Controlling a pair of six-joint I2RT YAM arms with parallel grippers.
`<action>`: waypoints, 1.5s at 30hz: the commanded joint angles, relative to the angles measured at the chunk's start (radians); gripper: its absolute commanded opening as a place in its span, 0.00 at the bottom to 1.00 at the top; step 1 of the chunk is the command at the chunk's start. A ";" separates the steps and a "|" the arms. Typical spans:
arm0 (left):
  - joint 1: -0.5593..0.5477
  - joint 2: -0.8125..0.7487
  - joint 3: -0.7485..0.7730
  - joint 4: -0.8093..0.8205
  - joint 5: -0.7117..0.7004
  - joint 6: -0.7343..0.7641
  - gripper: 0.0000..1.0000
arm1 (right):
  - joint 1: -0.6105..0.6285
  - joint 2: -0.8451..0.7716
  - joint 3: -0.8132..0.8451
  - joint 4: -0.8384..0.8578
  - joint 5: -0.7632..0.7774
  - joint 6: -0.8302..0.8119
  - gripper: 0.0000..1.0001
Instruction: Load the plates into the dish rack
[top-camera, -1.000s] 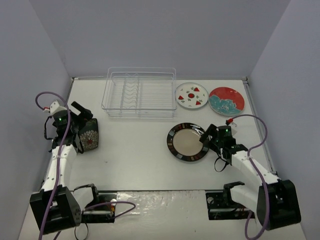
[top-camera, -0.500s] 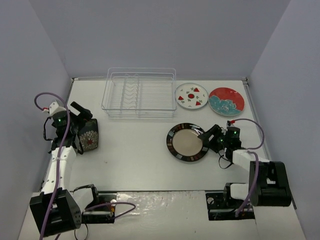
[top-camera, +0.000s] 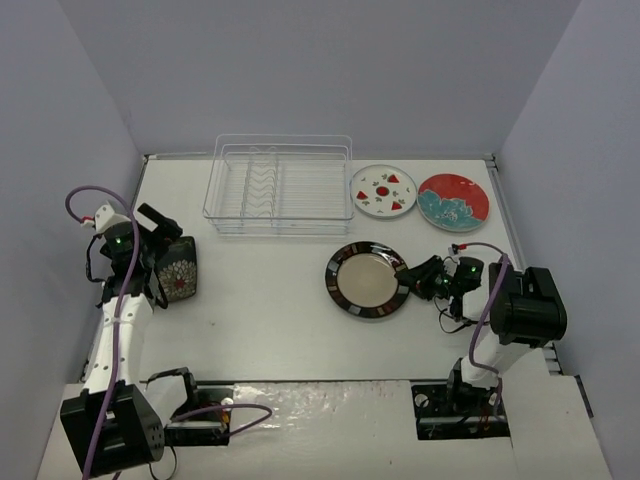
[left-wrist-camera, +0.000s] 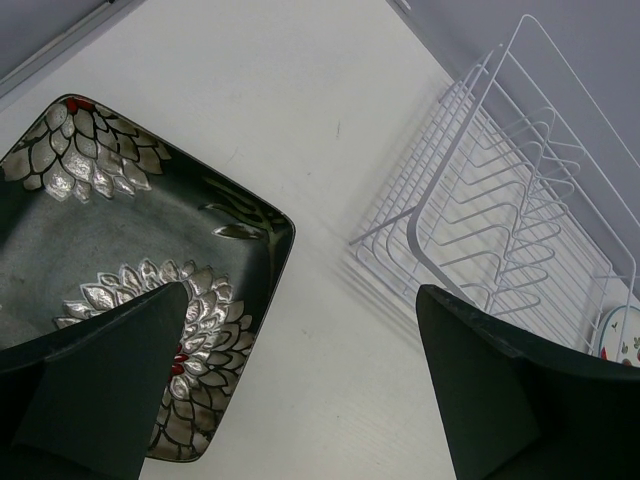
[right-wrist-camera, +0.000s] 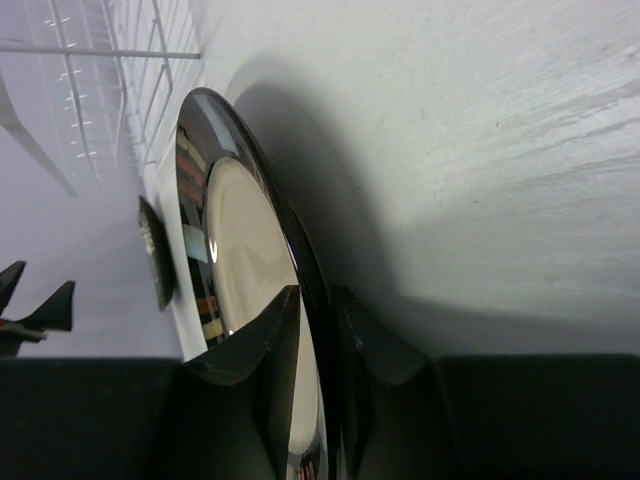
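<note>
The white wire dish rack (top-camera: 280, 185) stands empty at the back. The white plate with red spots (top-camera: 385, 190) and the red-and-teal plate (top-camera: 453, 201) lie flat to its right. My right gripper (top-camera: 415, 277) is shut on the right rim of the black-rimmed beige plate (top-camera: 367, 279). In the right wrist view the fingers (right-wrist-camera: 265, 350) clamp that rim (right-wrist-camera: 300, 260), one above and one below. My left gripper (top-camera: 160, 258) is open over the black floral square plate (top-camera: 183, 272). In the left wrist view one finger (left-wrist-camera: 100, 390) is over that plate (left-wrist-camera: 120, 220), the other over bare table.
The rack also shows in the left wrist view (left-wrist-camera: 520, 200), with the spotted plate (left-wrist-camera: 625, 335) behind it. Grey walls close in the table on three sides. The table's near edge has cables and the arm bases.
</note>
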 joint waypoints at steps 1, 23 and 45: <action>-0.007 -0.020 0.043 0.038 -0.013 0.013 0.97 | 0.000 0.112 -0.063 -0.076 0.030 -0.024 0.06; -0.190 0.039 0.088 0.334 0.412 0.067 0.97 | -0.005 -0.918 0.113 -0.712 0.188 -0.100 0.00; -0.613 0.570 0.327 0.832 1.021 -0.158 0.97 | -0.001 -1.028 0.262 -0.442 -0.024 0.120 0.00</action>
